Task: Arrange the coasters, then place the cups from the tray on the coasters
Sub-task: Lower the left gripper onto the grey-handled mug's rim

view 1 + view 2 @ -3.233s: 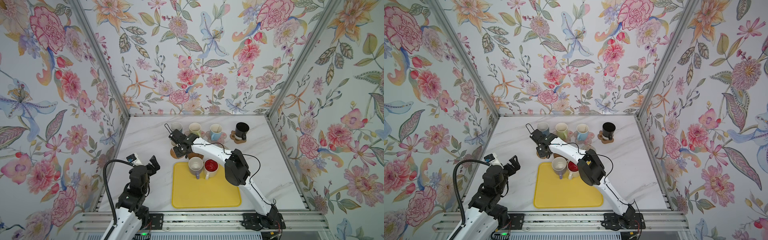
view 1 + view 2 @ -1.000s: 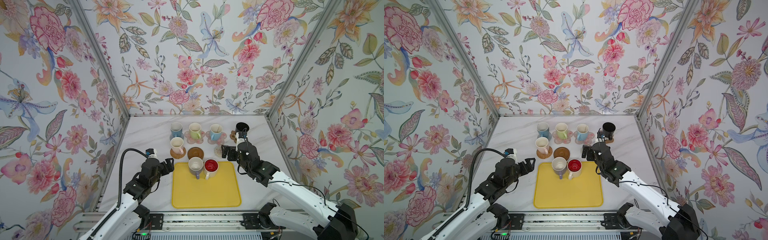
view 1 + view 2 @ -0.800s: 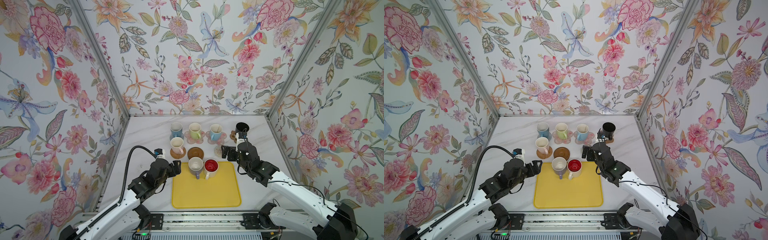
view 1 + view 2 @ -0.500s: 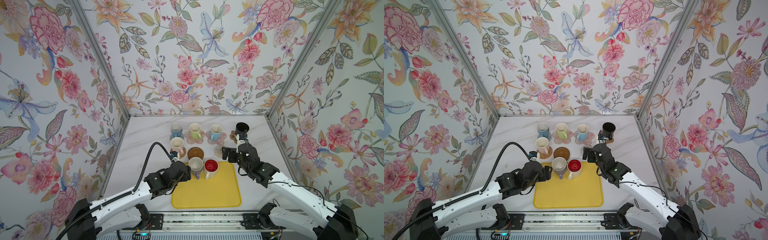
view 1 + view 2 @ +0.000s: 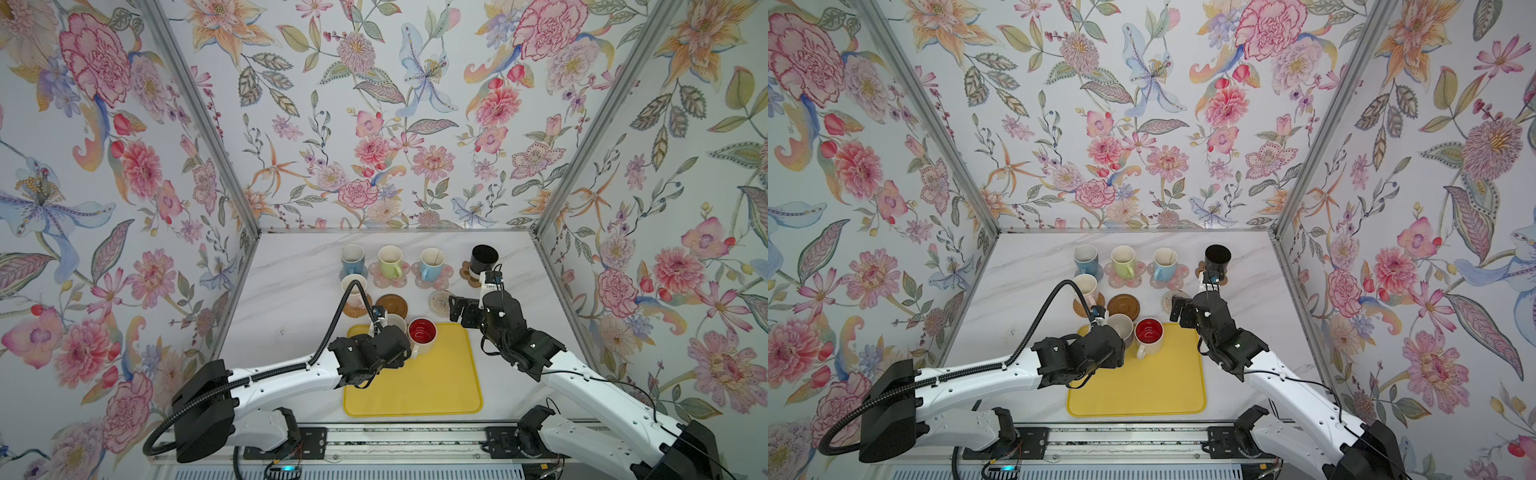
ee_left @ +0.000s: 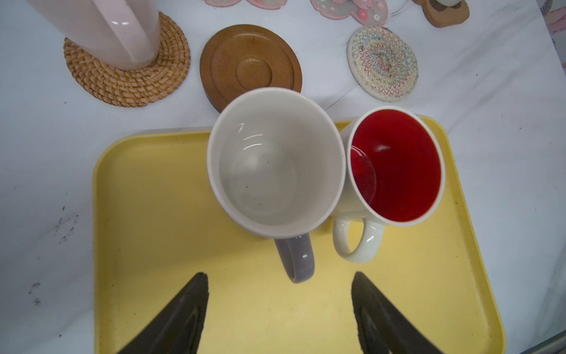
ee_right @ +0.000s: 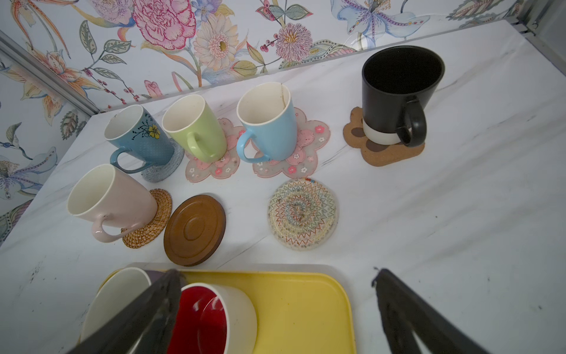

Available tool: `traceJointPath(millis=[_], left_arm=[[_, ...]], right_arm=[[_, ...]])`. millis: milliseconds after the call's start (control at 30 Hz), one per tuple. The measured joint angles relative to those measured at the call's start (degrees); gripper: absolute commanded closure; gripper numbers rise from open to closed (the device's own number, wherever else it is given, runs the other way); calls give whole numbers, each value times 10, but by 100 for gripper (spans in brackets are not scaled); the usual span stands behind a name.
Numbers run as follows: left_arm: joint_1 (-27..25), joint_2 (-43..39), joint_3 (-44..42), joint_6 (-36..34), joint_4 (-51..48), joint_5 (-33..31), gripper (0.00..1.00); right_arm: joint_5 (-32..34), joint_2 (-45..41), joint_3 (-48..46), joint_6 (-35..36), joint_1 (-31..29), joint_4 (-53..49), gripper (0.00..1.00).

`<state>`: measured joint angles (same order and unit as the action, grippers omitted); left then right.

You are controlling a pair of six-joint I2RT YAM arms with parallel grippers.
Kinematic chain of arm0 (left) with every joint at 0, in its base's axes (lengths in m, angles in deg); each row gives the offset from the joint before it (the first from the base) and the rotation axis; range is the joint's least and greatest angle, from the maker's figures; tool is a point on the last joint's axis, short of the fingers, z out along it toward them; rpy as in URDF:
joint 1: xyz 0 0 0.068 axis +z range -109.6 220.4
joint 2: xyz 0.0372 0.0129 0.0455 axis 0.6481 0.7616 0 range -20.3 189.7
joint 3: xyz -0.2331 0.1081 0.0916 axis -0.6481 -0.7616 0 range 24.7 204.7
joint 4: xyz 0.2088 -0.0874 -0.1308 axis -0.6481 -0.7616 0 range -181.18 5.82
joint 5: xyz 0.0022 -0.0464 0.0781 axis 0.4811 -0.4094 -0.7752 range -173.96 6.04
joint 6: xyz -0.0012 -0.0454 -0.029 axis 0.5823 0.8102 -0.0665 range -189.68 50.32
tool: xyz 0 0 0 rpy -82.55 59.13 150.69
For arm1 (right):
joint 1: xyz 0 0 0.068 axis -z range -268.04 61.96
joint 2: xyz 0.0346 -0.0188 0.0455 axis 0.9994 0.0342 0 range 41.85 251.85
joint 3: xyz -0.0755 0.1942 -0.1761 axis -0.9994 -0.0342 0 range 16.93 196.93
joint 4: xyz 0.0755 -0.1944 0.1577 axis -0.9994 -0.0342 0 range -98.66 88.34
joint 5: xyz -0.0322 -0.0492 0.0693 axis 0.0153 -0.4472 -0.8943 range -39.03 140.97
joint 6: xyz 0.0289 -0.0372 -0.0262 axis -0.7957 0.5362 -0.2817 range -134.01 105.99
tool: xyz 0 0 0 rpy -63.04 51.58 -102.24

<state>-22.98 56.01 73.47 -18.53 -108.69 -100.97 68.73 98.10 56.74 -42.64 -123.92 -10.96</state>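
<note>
My left fingers (image 6: 186,312) stand apart, empty, over the yellow tray (image 6: 147,214), the lilac mug (image 6: 275,162) with its handle just ahead; my right fingers (image 7: 147,309) gape wide above the surface (image 7: 459,214).

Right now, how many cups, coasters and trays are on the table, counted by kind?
Cups: 7 (dark blue cup, green cup, light blue cup, black cup, pink cup, lilac cup, red-lined cup)
Coasters: 7 (grey knit coaster, flower coaster, second flower coaster, paw coaster, rattan coaster, wooden coaster, stitched coaster)
Tray: 1
Total: 15
</note>
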Motion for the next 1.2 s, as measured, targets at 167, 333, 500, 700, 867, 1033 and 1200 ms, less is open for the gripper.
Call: traceJointPath(millis=[167, 333, 500, 700, 867, 1033, 1200], left_arm=[[-1, 19, 7, 3, 0, 3, 29], [-1, 42, 17, 2, -1, 15, 32], [-1, 76, 43, -4, -4, 27, 35], [-1, 104, 67, -7, -21, 38, 39], [-1, 116, 73, -7, -30, 46, 42], [0, 134, 75, -7, -34, 48, 44], [9, 147, 75, -8, -40, 50, 47]], right_arm=[[-5, -7, -7, -4, 7, 0, 1], [-8, -12, -10, -4, 12, 0, 1], [-10, -13, -10, -4, 16, 0, 1], [-14, -13, -10, -4, 22, 0, 1], [-20, -16, -13, -4, 26, 0, 1], [-23, -16, -13, -4, 27, 0, 1], [-24, -16, -13, -4, 31, 0, 1]])
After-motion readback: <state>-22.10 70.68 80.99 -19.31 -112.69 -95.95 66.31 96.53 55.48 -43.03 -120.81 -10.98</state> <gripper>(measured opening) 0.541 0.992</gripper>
